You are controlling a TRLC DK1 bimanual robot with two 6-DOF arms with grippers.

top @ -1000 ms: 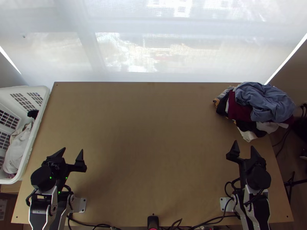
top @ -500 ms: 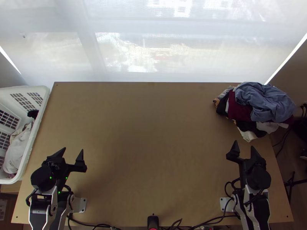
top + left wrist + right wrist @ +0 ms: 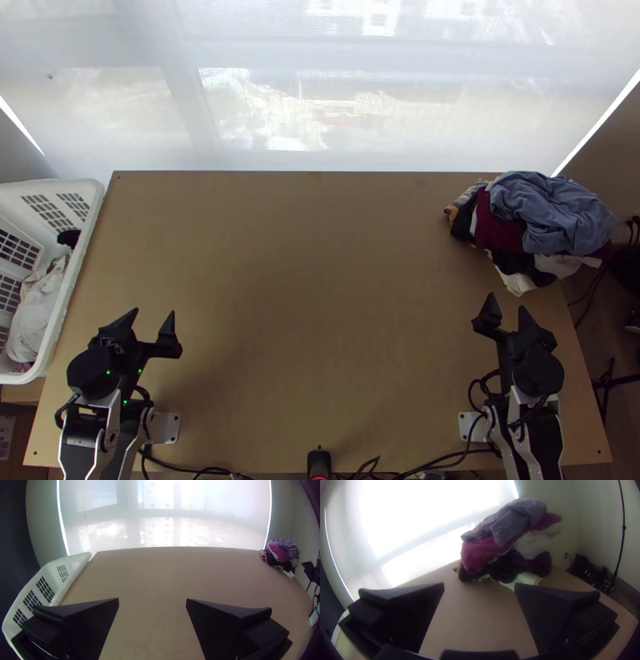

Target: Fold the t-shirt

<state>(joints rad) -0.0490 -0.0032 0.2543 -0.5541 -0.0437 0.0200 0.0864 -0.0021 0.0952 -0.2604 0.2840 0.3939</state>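
Pile: heaped up and bunched at the tabletop's far right corner, bluish cloth on top, dark red one showing under it, black and white bits poking out lower down. Can't tell which piece is the t-shirt, sorry folks.
Left pincer: over the near left part of the tabletop, wide open, nothing between the fingers, tips aimed at the far side. Basket's near it, on its left.
Right pincer: over the near right part, also wide open and gripping nothing. Tips point toward the pile, which is near but not touching.
Basket: white plastic with slotted sides, beside the tabletop's left edge. Crumpled pale cloth inside, plus something small and black.
Blind: pale, see-through-ish, down behind the far edge with daylight coming in.
Cables: black, running along the near edge between the arms.
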